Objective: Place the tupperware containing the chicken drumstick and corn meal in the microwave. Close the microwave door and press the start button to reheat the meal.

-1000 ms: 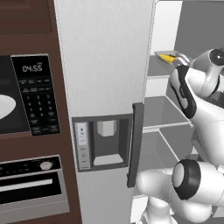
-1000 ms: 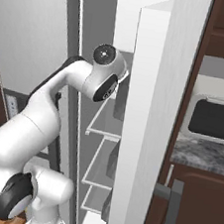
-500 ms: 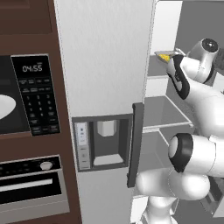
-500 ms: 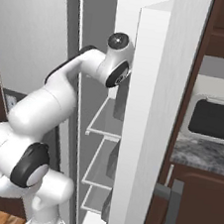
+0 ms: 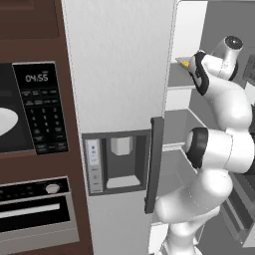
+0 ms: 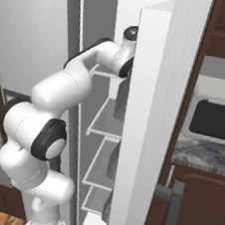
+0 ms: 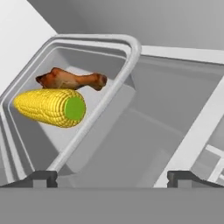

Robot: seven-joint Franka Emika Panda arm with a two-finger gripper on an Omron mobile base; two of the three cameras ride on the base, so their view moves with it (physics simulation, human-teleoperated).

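On a fridge shelf sits the tupperware (image 7: 92, 39), a translucent grey box with a rim, close before the hand. Inside lie the yellow corn (image 7: 50, 107) and, behind it, the brown chicken drumstick (image 7: 72, 80). My gripper (image 7: 112, 178) is open and empty, and the box's near rim runs down toward its left fingertip (image 7: 43, 177). In the left base view a corner of the tupperware (image 5: 182, 61) peeks out beside my wrist. The microwave (image 5: 42, 107) is at the far left with its cavity showing a white plate (image 5: 7, 122). The microwave door is out of view.
The fridge's left door (image 5: 119, 74), with dispenser and dark handle (image 5: 155, 164), stands between the microwave and the open fridge. The open right fridge door (image 6: 154, 115) flanks my arm. An oven (image 5: 35, 209) sits below the microwave. Glass shelves (image 6: 105, 123) lie lower down.
My arm has risen and reached deeper into the fridge toward the upper shelf. The jaws have stayed open.
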